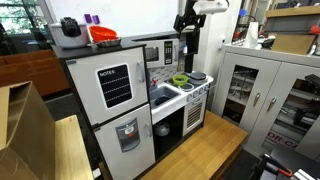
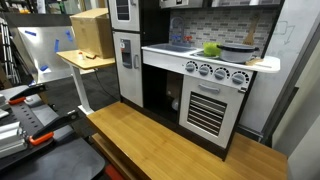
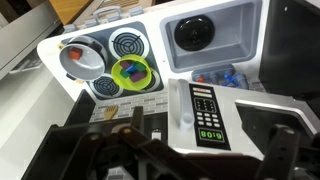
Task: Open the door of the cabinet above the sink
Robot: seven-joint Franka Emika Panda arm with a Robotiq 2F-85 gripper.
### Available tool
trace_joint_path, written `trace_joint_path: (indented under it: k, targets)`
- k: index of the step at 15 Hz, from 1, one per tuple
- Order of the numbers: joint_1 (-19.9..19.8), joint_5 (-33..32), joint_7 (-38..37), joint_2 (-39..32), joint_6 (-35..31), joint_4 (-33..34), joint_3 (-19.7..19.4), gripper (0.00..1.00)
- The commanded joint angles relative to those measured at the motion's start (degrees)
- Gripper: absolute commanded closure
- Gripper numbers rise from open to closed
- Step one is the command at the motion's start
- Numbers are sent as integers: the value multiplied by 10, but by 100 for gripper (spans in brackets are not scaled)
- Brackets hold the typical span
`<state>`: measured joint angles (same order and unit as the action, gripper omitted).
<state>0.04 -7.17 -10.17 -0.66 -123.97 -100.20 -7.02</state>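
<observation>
The toy kitchen's cabinet above the sink is a microwave-style box (image 1: 160, 52) with a white front, a keypad and a green clock. In the wrist view I look down on its door (image 3: 208, 112), which is partly open, with a white bar handle (image 3: 186, 100) at its left edge. The grey sink (image 3: 205, 35) lies below it and also shows in an exterior view (image 1: 163, 96). My gripper (image 1: 189, 22) hangs above the cabinet's top, apart from it. In the wrist view its dark fingers (image 3: 185, 152) stand wide apart and hold nothing.
The stove (image 1: 192, 82) beside the sink carries a green bowl (image 3: 131, 72) and a metal pan (image 3: 80, 58). A toy fridge (image 1: 112, 105) stands next to the sink, with a red bowl (image 1: 103, 35) on top. A grey metal cabinet (image 1: 262, 90) stands nearby. A wooden platform (image 2: 160, 135) lies in front.
</observation>
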Motion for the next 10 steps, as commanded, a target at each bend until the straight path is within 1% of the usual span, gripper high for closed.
trace_joint_path:
  k: [1, 4, 7, 10]
  targets:
    - [-20, 18, 60, 2, 67, 64, 9, 0]
    - [-29, 60, 107, -36, 77, 143, 5, 0]
    - [-42, 111, 142, -114, 93, 248, 7, 0]
    - [-57, 137, 146, -196, 115, 339, 14, 0]
